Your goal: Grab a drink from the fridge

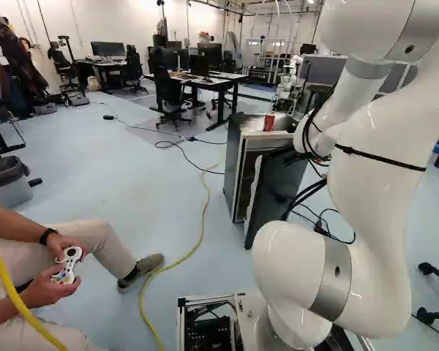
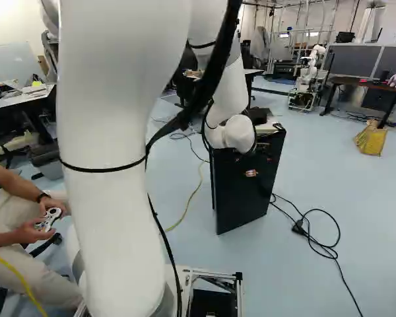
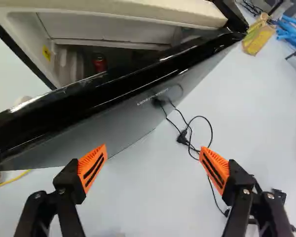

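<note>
Black and glossy, the fridge door (image 1: 274, 191) stands ajar, swung out from the fridge (image 1: 235, 157) and leaving a gap into the pale interior. Its thick top edge crosses ahead of the pincer (image 2: 251, 172), which is spread wide, pads well apart and nothing gripped. The pincer is on the door's outer side; whether either finger touches the panel I cannot tell. A red can (image 3: 99, 63) sits inside the fridge, past that edge and partly hidden by it, so the door lies between can and fingers. Another red can (image 1: 269, 122) stands on the fridge's top.

Floor shows between and beyond the fingers. A black cable (image 2: 323, 247) loops over it, right of the fridge in the right base view; on the other side, a yellow cord (image 1: 205, 205) runs past with bare floor between it and the fridge.
</note>
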Tool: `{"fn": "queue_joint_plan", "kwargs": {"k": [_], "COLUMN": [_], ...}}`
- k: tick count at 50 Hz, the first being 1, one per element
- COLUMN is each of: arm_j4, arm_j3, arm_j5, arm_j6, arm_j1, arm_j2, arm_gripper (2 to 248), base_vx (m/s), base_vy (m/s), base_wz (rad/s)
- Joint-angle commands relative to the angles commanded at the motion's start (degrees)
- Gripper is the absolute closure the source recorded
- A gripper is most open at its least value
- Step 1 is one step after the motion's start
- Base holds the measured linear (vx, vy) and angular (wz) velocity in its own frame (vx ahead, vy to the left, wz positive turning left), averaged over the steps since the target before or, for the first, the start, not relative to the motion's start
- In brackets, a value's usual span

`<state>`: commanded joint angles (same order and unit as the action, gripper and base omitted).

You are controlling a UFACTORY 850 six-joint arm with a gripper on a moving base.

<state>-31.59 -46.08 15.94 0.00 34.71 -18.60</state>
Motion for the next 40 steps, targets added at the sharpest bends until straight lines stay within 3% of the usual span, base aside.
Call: {"fn": "queue_joint_plan", "kwargs": {"k": [40], "arm_j4": [-1.31], "arm_j3": [-0.41], "arm_j5": [0.82], "arm_j6": [0.00], "arm_j1": [-1.39], "arm_j2": [-0.66], "arm_gripper": [3], "base_vx": [0.000], "base_vy": [0.000], "base_wz": [0.000]}}
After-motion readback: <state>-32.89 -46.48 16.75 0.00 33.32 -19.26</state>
